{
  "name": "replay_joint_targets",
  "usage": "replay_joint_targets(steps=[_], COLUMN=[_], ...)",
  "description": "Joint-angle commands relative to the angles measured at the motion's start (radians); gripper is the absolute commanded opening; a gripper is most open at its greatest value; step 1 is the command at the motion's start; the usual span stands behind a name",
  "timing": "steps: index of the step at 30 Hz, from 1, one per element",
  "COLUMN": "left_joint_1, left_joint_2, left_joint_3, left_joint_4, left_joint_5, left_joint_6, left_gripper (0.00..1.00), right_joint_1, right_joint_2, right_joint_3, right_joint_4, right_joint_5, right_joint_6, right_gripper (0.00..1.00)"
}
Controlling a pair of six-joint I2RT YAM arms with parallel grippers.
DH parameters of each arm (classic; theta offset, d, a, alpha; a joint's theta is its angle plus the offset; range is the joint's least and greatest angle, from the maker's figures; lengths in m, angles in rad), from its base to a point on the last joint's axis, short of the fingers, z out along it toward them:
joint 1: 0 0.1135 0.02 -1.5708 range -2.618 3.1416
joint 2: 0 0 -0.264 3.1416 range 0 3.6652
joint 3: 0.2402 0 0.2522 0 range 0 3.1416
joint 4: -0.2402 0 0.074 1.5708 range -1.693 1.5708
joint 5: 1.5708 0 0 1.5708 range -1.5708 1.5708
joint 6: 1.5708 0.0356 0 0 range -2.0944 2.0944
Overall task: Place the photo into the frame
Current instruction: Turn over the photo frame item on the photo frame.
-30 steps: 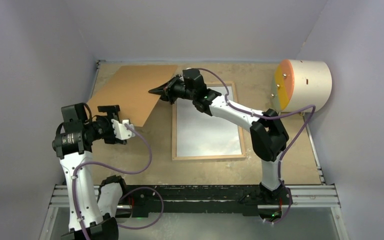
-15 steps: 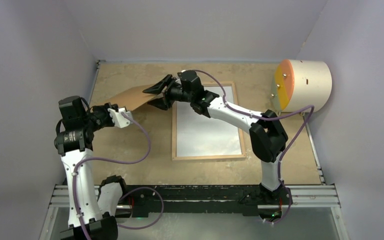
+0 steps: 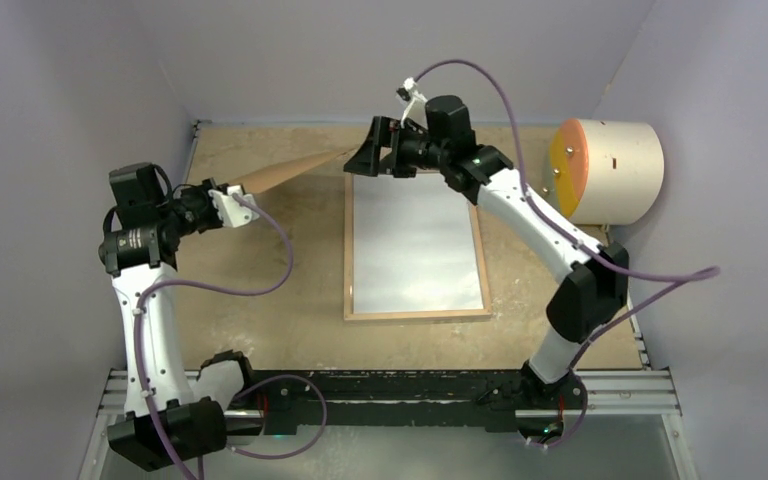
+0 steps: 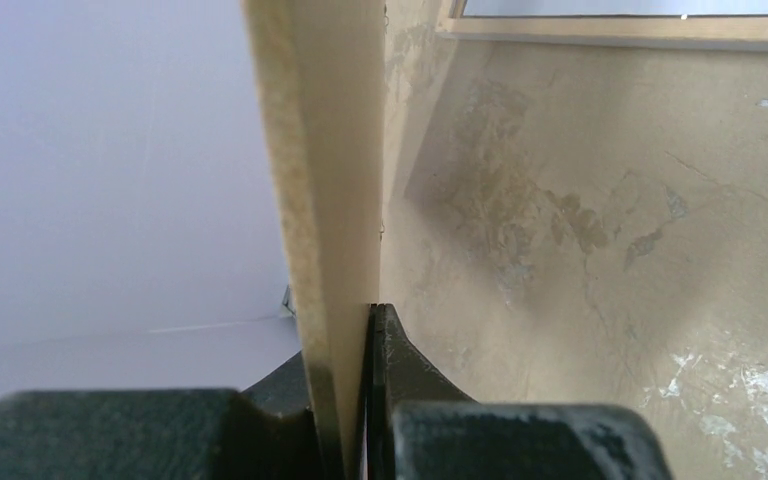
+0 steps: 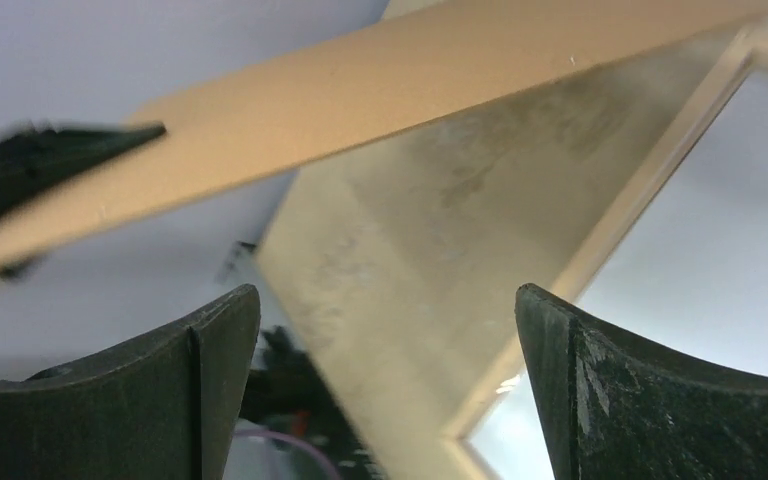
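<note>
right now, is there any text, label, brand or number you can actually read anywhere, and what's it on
No text can be read in any view.
Pale marks on the left arm's black joint: too small to read.
The backing board, the frame, the cream drum with its orange face, and the table: no print visible.

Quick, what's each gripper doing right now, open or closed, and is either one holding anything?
Left gripper: closed on the edge of the brown backing board.
Right gripper: open, holding nothing.
</note>
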State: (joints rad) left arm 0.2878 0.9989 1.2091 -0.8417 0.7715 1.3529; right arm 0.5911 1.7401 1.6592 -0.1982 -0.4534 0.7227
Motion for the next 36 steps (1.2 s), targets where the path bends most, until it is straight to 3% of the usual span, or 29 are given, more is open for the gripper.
replay_joint_targets(steps=[1, 5, 9, 18, 25, 28, 33, 34, 36], left_joint_1=[0.004, 0.002, 0.002, -0.004, -0.009, -0.010, -0.010, -0.010, -0.010], left_joint_2=[0.017, 0.039, 0.073, 0.113, 0.127, 0.132, 0.136, 0.134, 0.119], left_joint_3=[0.117, 0.146, 0.193, 0.228, 0.233, 0.237, 0.238, 0.236, 0.218], left_joint_4=[-0.073, -0.173, -0.328, -0.391, -0.395, -0.392, -0.341, -0.314, -0.196], left_joint_5=[0.156, 0.198, 0.227, 0.263, 0.269, 0.274, 0.287, 0.292, 0.301], left_joint_6=[0.103, 0.180, 0.299, 0.367, 0.370, 0.371, 0.319, 0.292, 0.168], left_gripper=[0.00, 0.00, 0.00, 0.00, 0.00, 0.00, 0.00, 0.00, 0.25], right_joint_1=[0.032, 0.051, 0.083, 0.102, 0.153, 0.184, 0.203, 0.203, 0.202], right_joint_2=[-0.130, -0.185, -0.181, -0.071, -0.001, 0.028, 0.069, 0.073, 0.066], right_joint_3=[-0.019, -0.110, -0.097, 0.035, 0.062, 0.060, 0.074, 0.077, 0.062], right_joint_4=[-0.052, 0.053, 0.035, -0.086, -0.084, -0.032, 0.072, 0.090, 0.156], right_joint_5=[0.013, -0.071, -0.131, -0.306, -0.246, -0.136, -0.041, -0.029, -0.002], right_joint_6=[-0.587, -0.855, -1.071, -1.207, -1.256, -1.262, -1.239, -1.224, -1.175], right_gripper=[0.99, 0.99, 0.99, 0.95, 0.89, 0.71, 0.08, 0.00, 0.00])
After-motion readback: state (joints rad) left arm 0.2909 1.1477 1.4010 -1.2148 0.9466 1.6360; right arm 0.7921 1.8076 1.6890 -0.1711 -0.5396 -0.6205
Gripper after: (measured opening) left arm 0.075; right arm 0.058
